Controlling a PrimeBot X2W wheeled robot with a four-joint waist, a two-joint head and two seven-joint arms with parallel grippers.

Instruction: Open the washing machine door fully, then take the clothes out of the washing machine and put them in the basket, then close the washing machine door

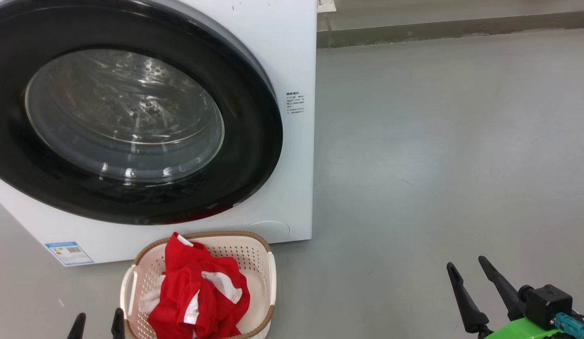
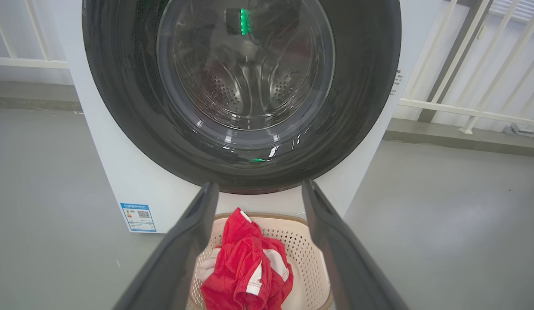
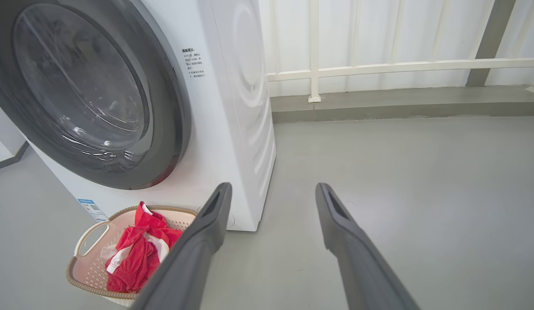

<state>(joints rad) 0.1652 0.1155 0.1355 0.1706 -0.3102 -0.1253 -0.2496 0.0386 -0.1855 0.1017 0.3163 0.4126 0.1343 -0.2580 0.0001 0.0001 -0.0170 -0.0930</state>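
Observation:
The washing machine stands on the floor with its black-rimmed washing machine door lying flat against its front. Through the glass I see bare steel drum. The clothes, red with white trim, lie heaped in the basket right in front of the machine. My left gripper is open just left of the basket, and the left wrist view shows its fingers spread above the clothes. My right gripper is open over bare floor, well to the right, holding nothing.
Grey floor stretches to the right of the machine. A raised kerb and a white railing run behind it. A blue label sits low on the machine's front left corner.

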